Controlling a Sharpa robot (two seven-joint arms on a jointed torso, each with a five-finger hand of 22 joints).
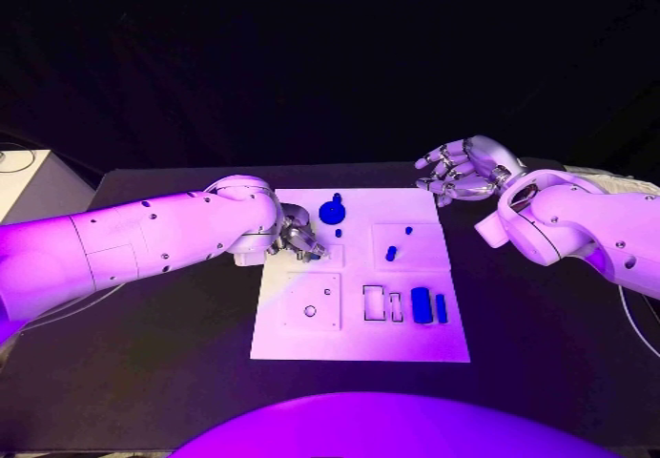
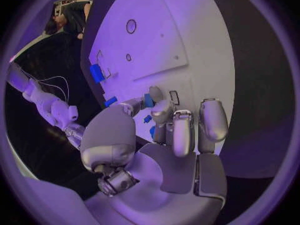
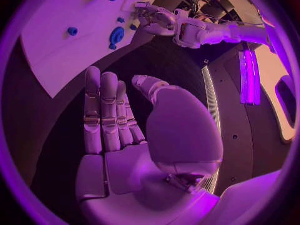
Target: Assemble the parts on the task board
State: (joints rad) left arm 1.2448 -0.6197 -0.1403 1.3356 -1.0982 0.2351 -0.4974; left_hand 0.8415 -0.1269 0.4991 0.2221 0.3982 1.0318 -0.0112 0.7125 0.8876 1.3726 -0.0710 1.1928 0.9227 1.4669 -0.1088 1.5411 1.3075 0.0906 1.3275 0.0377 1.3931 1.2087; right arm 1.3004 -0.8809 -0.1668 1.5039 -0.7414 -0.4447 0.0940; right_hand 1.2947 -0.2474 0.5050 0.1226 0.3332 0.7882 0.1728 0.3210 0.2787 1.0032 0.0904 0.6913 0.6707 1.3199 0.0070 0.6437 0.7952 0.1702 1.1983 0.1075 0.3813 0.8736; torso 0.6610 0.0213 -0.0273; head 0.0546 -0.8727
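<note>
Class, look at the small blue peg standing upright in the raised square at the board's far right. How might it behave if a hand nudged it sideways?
The blue peg looks rigid and light. Standing upright and slim, it could tip if loosely seated. Its rounded shape suggests it would roll across the task board.

A black table (image 1: 165,334) fills the scene, a white box (image 1: 34,186) beside its far-left corner.
</note>
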